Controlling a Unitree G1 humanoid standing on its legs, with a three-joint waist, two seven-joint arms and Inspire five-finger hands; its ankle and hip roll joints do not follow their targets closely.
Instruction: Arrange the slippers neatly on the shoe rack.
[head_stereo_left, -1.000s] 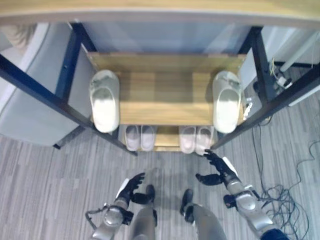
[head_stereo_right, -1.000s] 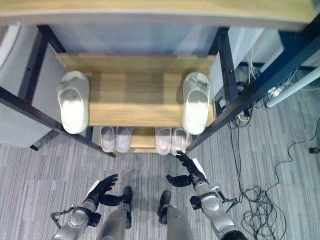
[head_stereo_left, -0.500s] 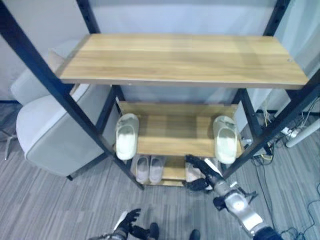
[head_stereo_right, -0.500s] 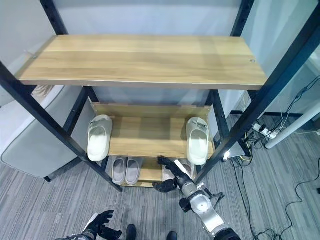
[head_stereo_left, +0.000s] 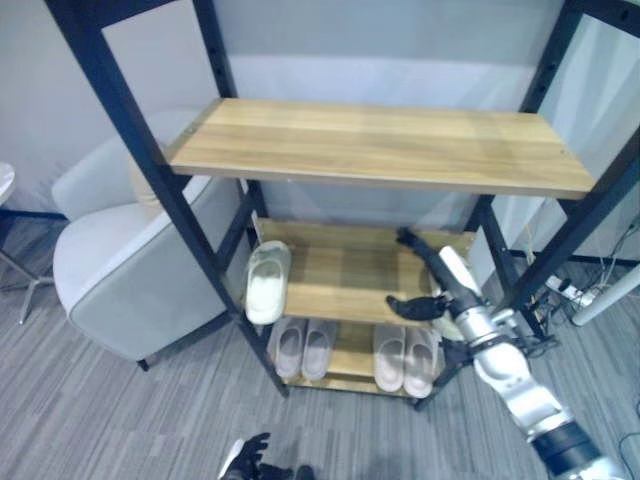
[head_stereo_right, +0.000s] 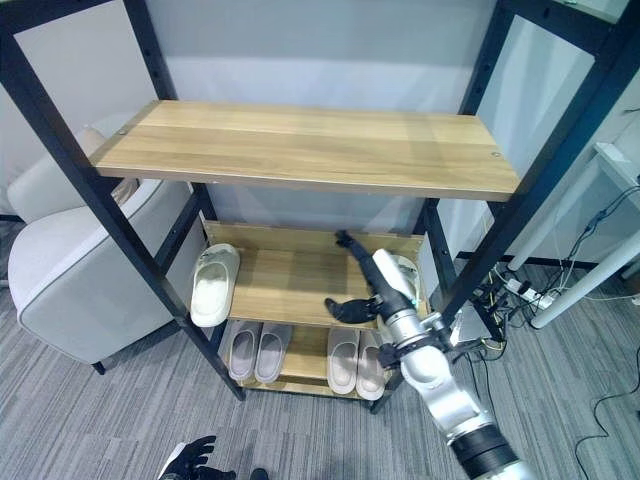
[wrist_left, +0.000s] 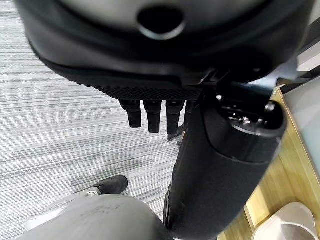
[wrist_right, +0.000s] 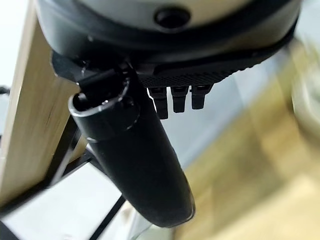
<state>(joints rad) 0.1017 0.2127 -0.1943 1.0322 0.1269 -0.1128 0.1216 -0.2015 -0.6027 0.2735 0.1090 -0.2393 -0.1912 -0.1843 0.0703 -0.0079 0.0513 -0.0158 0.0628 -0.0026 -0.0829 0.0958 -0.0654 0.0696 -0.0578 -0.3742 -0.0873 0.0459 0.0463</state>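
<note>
A white slipper lies at the left end of the rack's middle shelf, heel hanging over the front edge. Its mate lies at the right end, mostly hidden behind my right hand. That hand is open, fingers stretched over the middle shelf and thumb spread, just left of the right slipper; whether it touches it I cannot tell. Two pale pairs stand side by side on the bottom shelf. My left hand hangs low beside my leg, open, its fingers straight.
The rack has black metal posts and a bare wooden top shelf. A grey armchair stands close against the rack's left side. Cables and a power strip lie on the floor to the right.
The camera has tilted up, so the whole rack now shows. My right hand has risen from leg height to the middle shelf by the right slipper. The left hand stayed low.
</note>
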